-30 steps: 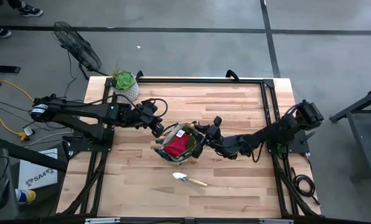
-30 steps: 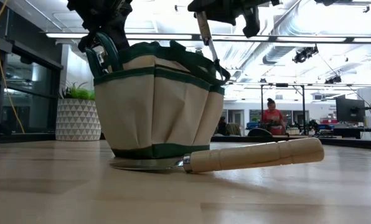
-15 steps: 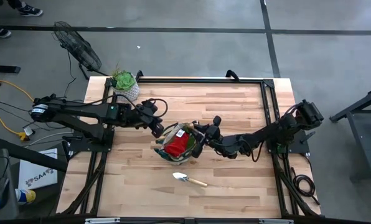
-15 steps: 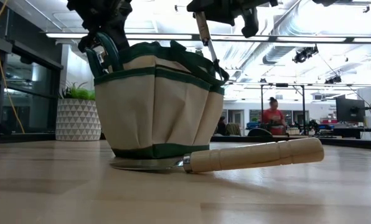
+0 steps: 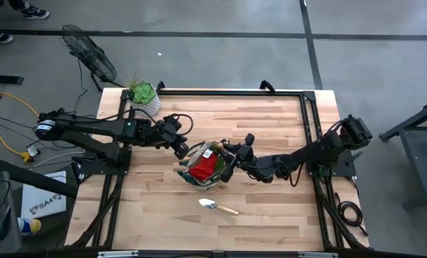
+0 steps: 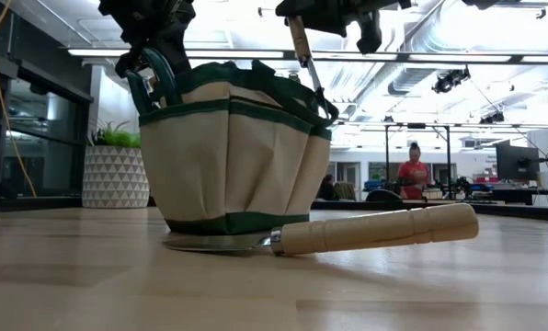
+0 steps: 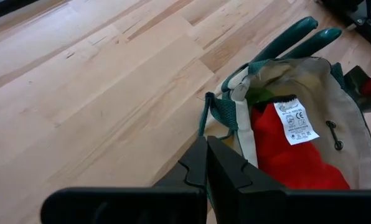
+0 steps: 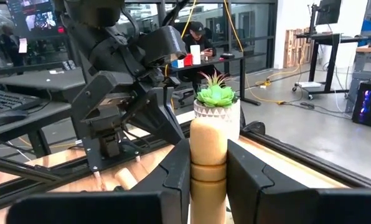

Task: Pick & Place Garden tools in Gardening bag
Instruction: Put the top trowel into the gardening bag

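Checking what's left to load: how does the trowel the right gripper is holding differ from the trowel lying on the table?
The held trowel stands upright, handle up, clamped by the right gripper over the gardening bag; the loose trowel lies flat on the table, beside the bag.

The held trowel's blade is not visible; the loose trowel's silver blade shows in the high view.

Both have pale wooden handles.

R pincer point(image 8: 208, 163) grips trowel handle point(image 8: 208, 155); potted plant point(image 8: 216, 99) behind.

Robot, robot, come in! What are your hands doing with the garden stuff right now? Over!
Left gripper shut on bag rim. Right gripper shut on trowel, above bag. Second trowel lies on table. Nothing blocking.
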Tool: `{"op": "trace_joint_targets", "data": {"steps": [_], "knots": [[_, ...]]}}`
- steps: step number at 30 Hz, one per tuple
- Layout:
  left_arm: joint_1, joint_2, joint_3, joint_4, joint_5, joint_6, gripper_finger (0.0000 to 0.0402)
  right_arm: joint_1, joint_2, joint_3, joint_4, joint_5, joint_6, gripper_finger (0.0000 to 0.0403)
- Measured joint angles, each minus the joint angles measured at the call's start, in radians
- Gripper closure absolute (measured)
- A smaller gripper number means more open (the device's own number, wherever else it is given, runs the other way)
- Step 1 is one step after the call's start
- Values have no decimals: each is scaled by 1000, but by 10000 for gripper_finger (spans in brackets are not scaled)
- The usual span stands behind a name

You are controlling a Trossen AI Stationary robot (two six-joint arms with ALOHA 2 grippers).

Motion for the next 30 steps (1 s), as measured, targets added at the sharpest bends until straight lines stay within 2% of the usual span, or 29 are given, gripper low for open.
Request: {"op": "trace_joint_targets", "data": {"steps": [13, 17, 21, 25, 30], "knots": [[0, 0, 0, 0, 1, 0, 402, 53, -1, -35, 153, 30, -65, 343], [0, 0, 0, 0, 1, 0, 402, 64, 19, -60, 232, 81, -101, 343], [0, 0, 0, 0, 1, 0, 402, 80, 47, -60, 322, 55, -141, 343], [0, 0, 0, 0, 2, 0, 402, 89, 102, -60, 459, 28, -241, 343], [0, 0, 0, 0, 3, 0, 402, 108, 172, -60, 618, 83, -431, 343]]}}
